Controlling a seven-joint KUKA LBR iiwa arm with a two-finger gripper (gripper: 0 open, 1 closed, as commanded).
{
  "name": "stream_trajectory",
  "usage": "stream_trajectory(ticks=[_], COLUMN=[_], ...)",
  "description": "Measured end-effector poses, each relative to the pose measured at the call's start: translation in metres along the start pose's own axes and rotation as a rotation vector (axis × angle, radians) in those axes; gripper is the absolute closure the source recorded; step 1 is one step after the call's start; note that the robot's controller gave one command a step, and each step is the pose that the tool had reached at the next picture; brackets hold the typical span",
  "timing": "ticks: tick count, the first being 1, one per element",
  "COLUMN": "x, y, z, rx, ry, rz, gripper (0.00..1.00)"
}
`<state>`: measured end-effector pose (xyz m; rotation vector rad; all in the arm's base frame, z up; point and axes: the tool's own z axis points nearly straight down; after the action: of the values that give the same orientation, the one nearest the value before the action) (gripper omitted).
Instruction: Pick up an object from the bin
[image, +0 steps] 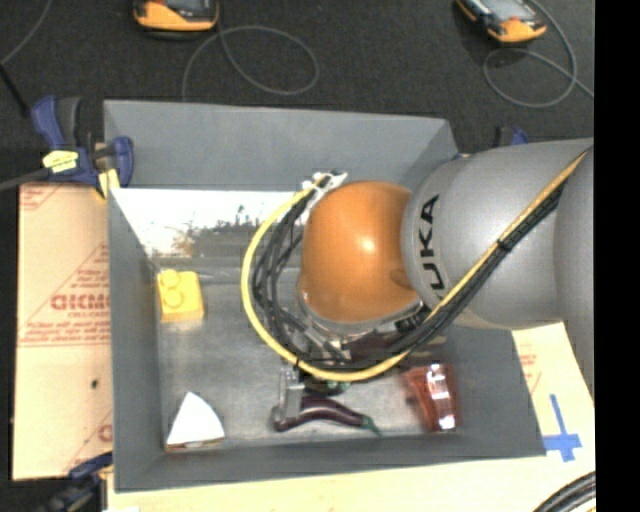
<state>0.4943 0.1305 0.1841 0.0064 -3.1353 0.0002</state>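
- Camera view: hand (291, 398) low by the grey metal bin's (135, 350) near wall; its opening cannot be told.
- Dark purple aubergine-shaped toy (325, 411) lies at the hand's tip, long axis running toward the view's right.

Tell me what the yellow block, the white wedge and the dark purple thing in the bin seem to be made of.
Yellow block: likely hard moulded plastic, matte, with two round studs.
White wedge: possibly foam or plastic; smooth, dull.
Dark purple thing: seemingly plastic or rubber, slightly shiny, shaped like a toy aubergine.
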Motion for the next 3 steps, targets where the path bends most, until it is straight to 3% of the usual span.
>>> stream_trajectory(ticks=[1, 2, 3], x=[-0.002, 0.009, -0.02], y=[-0.001, -0.035, -0.052], z=[-0.004, 0.031, 0.069], rx=[-0.001, -0.001, -0.001], ry=[-0.008, -0.008, -0.01], rz=[0.004, -0.025, 0.032], gripper=[0.0, 0.0, 0.0])
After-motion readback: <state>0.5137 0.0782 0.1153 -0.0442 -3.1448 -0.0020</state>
